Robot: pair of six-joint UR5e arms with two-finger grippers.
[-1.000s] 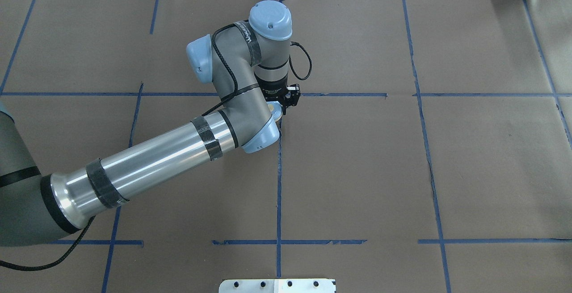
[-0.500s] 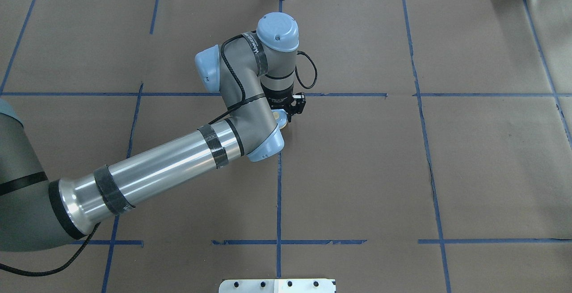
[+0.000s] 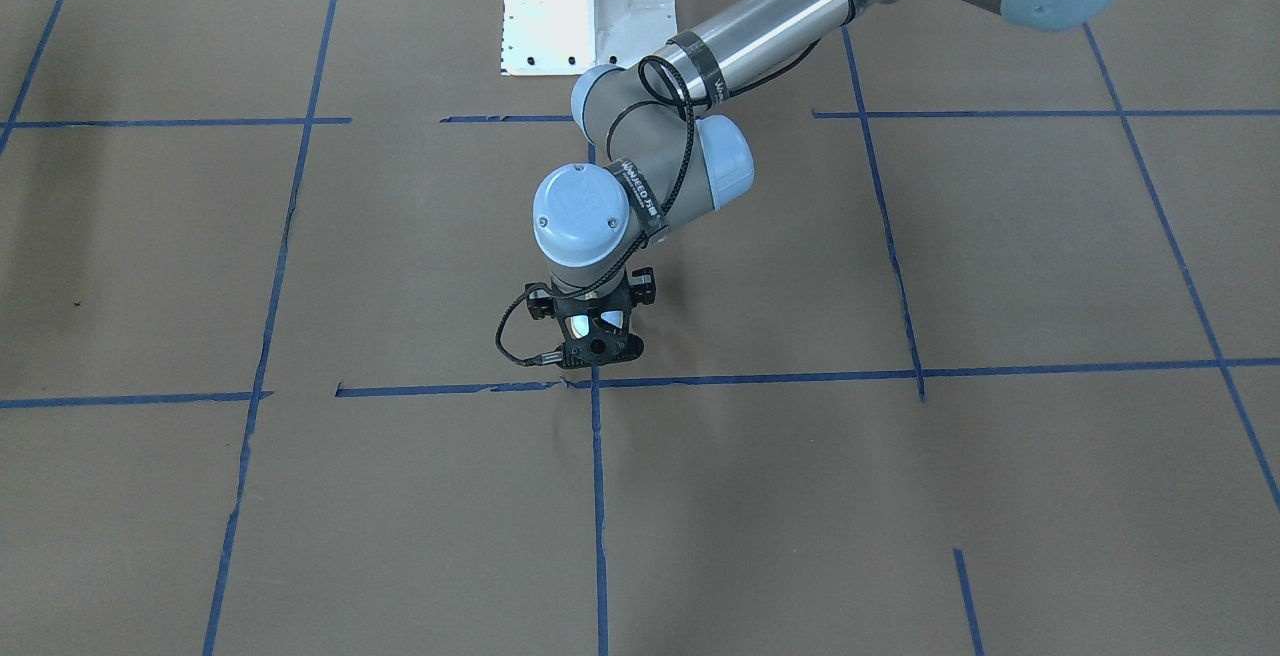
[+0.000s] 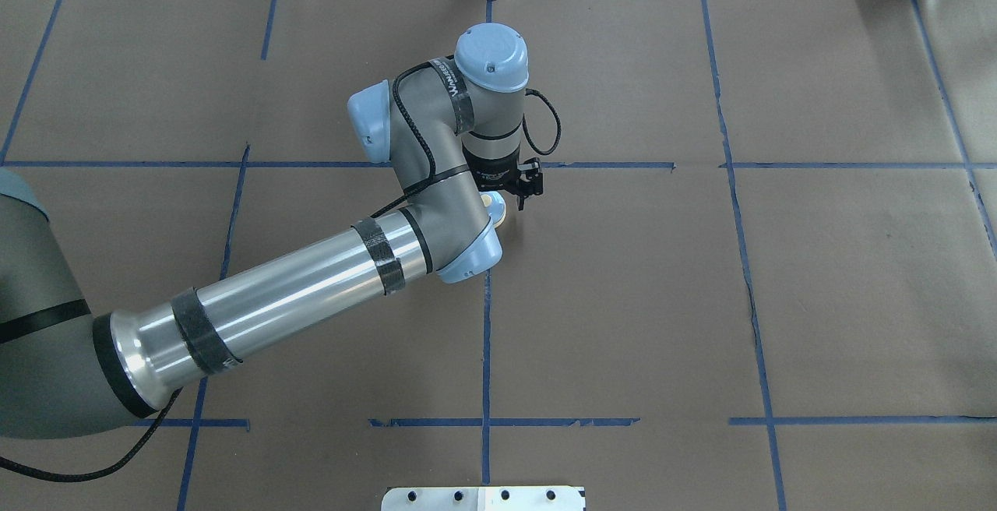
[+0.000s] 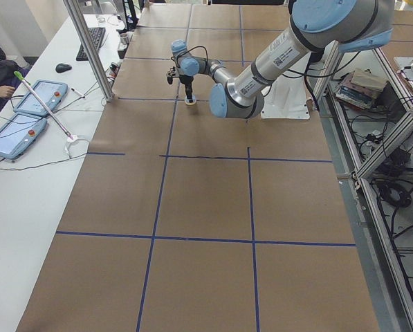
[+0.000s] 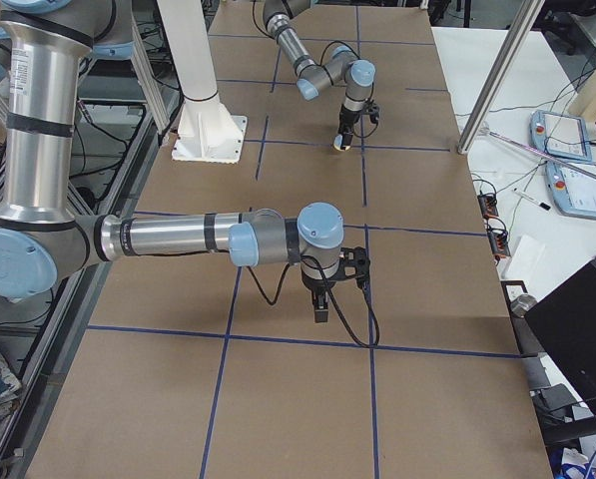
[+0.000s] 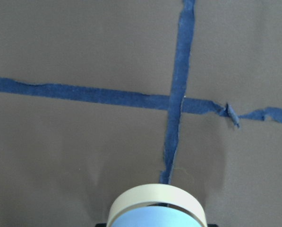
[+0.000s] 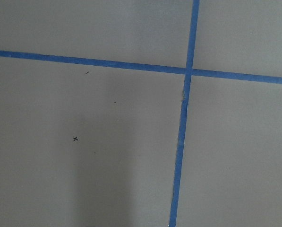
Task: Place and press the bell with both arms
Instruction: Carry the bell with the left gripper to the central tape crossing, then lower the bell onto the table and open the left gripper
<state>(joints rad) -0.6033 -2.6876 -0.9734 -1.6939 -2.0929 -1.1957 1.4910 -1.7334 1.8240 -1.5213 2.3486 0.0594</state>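
Overhead: left arm (image 4: 296, 293) is reaching to the mid-table crossing of the blue tape (image 4: 486, 340). Its wrist is covering most of the left gripper (image 4: 502, 190). Only a cream edge of the bell (image 4: 495, 203) is peeking out underneath.

Front-facing: the blue wrist cap is sitting above the gripper. A black bracket and a cable loop are showing.

Left end: the gripper is pointing straight down with the bell under it, low over the brown paper (image 5: 206, 200). It is too small to tell whether the bell is touching.

Right end: the right arm (image 6: 178, 238) is lying near, and the right gripper (image 6: 320, 307) is pointing down by a tape line. Cannot tell how its jaws are standing.

Left wrist: the bell's cream rim and blue dome are being cut off by the bottom edge, and the fingers are out of frame. The bell is sitting centred there, but the jaws are opening, not clamped on it.

Right wrist: only paper and a tape cross are showing.
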